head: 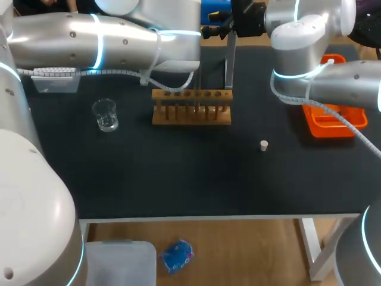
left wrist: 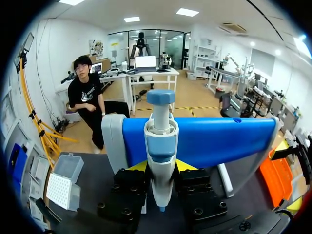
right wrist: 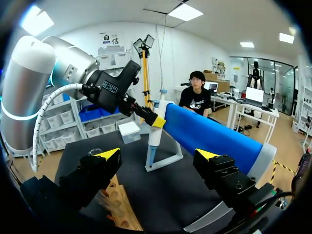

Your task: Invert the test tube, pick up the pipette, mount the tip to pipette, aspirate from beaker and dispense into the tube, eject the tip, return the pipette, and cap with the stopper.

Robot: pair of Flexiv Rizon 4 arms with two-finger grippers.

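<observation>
Clenched on the pipette (left wrist: 160, 146) with the left pincer (left wrist: 161, 168), upright at its stand (head: 230, 59), blue roll (left wrist: 204, 141) close behind. Released at the right pincer (right wrist: 158, 155), near the wooden rack (head: 191, 107). Farther out on the surface (head: 178, 179): beaker (head: 106, 114) left of rack, stopper (head: 264, 145) right, orange tray (head: 328, 122) beyond.

L arm (head: 113, 42) extended across from its side, wrist tilted downward. Left gripper (left wrist: 162, 168) closed: one finger pressed on each side of pipette (left wrist: 161, 141), yellow tips just behind it. R arm (head: 339, 80) bent at elbow on own side. Right gripper (right wrist: 157, 156) fingers spread wide, nothing btwn them.
</observation>
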